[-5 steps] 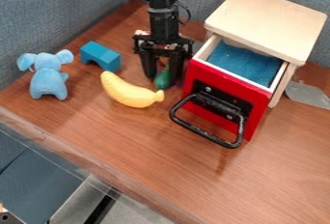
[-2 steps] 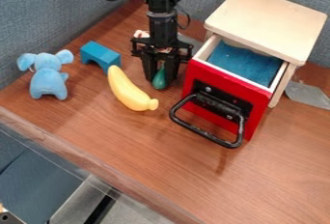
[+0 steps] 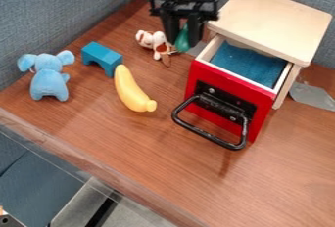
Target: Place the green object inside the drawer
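Blue-grey partitions (image 3: 65, 20) flank the tabletop (image 3: 216, 187). I see one partly open drawer (image 3: 226, 99), blue-lined, its far end hidden. Beyond its left side, my gripper (image 3: 184, 41) has its jaws closed around the raised green object (image 3: 182, 39), partly covered. One banana (image 3: 131, 91), one block (image 3: 102, 57), two plush toys (image 3: 49, 79) lie left.

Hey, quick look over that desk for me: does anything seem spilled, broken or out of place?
Nothing looks spilled or broken. The drawer stands open, but that suits the job. One slightly odd thing: a flat grey scrap beside the cabinet; I can't tell its purpose.
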Available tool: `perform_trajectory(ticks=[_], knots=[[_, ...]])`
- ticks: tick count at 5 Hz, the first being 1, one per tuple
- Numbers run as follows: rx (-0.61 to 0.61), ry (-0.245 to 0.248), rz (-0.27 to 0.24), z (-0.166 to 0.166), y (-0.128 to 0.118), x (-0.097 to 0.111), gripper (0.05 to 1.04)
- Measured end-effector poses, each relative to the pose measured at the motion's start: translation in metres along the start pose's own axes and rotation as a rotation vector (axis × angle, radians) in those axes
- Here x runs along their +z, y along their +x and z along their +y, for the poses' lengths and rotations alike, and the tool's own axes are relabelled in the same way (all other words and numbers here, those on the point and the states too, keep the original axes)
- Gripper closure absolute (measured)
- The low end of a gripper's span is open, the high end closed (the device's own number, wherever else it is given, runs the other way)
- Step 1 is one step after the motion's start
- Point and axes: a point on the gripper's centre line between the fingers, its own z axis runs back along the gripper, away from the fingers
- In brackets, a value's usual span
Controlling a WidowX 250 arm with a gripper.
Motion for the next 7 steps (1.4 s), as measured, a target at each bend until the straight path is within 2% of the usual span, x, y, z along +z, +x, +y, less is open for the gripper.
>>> perform_trajectory(ticks=[1,2,3,4,5,6,7], knots=[[-0.029,-0.022,-0.042,-0.017,-0.002,0.020,0.620],[-0.056,-0.033,-0.004,-0.032,-0.013,0.016,0.621],[-0.078,-0.054,0.001,-0.055,-0.021,0.020,0.621],[-0.086,-0.084,0.031,-0.074,-0.031,0.013,0.621],[-0.113,-0.080,0.085,-0.074,-0.036,0.006,0.620],[-0.030,-0.106,0.032,-0.065,-0.026,0.009,0.621],[0.210,-0.053,-0.061,-0.060,-0.022,0.018,0.620]])
